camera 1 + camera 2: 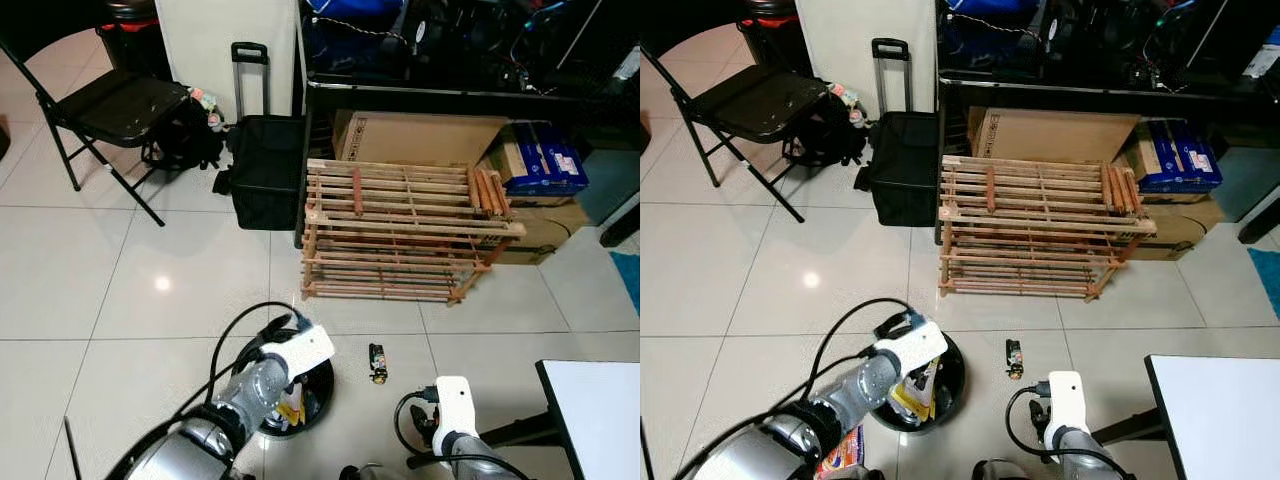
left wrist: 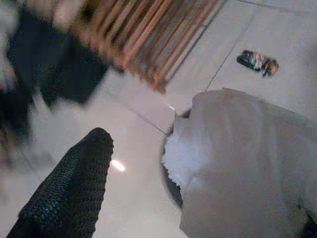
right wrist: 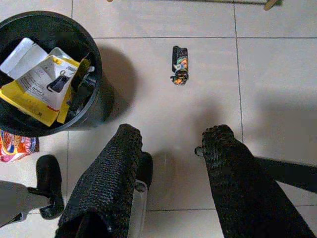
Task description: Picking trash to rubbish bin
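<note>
Over the bin (image 3: 97, 74), my left claw (image 1: 923, 385) opens to release paper trash (image 2: 237, 163). Right of the bin, the wrapper (image 3: 179, 65) looks light and crinkly; my spread right claw (image 3: 171, 163) should grip its middle.

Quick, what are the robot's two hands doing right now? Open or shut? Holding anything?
Left gripper: over the black bin, letting go of white paper; looks open.
Right gripper: open, holding nothing, above the floor near the small wrapper.

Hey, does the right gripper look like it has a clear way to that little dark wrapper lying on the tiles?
Probably yes. The right gripper hangs open, and bare tile lies between it and the wrapper. The black bin stands off to one side.
</note>
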You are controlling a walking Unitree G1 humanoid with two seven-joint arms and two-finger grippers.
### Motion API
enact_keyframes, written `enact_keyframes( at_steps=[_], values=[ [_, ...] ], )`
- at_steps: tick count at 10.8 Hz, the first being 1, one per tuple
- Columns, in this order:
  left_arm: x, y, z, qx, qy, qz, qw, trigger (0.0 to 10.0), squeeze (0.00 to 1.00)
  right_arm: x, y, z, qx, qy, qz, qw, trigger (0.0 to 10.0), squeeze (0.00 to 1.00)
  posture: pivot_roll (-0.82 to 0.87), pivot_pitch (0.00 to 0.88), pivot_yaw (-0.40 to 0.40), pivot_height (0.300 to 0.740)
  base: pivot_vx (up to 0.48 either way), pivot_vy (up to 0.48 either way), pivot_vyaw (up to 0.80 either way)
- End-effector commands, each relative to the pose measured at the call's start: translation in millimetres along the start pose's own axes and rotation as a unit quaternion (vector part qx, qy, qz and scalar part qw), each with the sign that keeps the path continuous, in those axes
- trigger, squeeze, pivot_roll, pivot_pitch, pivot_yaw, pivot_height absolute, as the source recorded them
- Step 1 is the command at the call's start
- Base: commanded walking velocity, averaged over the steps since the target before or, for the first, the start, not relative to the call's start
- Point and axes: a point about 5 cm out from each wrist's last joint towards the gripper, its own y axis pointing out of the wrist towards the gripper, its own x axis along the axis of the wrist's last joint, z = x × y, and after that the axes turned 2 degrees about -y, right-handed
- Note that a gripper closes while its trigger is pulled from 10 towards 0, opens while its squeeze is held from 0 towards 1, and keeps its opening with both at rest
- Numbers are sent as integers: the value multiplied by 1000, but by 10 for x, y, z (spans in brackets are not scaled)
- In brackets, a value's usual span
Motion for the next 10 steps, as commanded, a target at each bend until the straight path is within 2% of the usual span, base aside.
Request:
enact_keyframes(
  at_steps=[1,2,3,4,5,6,7,8,9,10],
  values=[
    [-76,-12,-17,3,-50,25,998,10000,0,14,1,-11,-2,3,-4,1000,10000,0,-84,105,-88,740,0,0,0],
    [-226,-29,37,45,-315,89,944,10000,0,18,2,-13,-2,3,-4,1000,10000,0,-87,104,-88,740,0,0,0],
    [-301,-41,89,64,-429,112,894,10000,0,20,2,-16,-2,3,-4,1000,10000,0,-87,104,-88,740,0,0,0],
    [-331,-45,145,71,-465,116,875,10000,0,21,2,-17,-2,2,-4,1000,10000,0,-87,104,-88,740,0,0,0],
    [-343,-45,179,80,-529,119,837,10000,0,23,3,-14,-2,2,-5,1000,10000,0,-83,103,-91,740,0,0,0],
    [-343,-44,186,82,-542,120,828,10000,0,24,4,-11,-1,1,-5,1000,10000,0,-82,104,-92,740,0,0,0],
    [-301,-32,231,77,-441,112,887,10000,0,28,6,-4,0,1,-5,1000,10000,0,-81,106,-93,740,0,0,0],
    [-232,-18,240,69,-248,97,961,10000,0,31,7,-6,-1,0,-5,1000,10000,0,-82,106,-92,740,0,0,0],
    [-215,-16,202,59,-187,91,976,10000,0,35,7,-9,-1,0,-6,1000,10000,0,-83,105,-92,740,0,0,0],
    [-218,-19,148,42,-168,91,981,10000,0,38,8,-11,-2,1,-6,1000,10000,0,-83,105,-91,740,0,0,0]
  ],
)
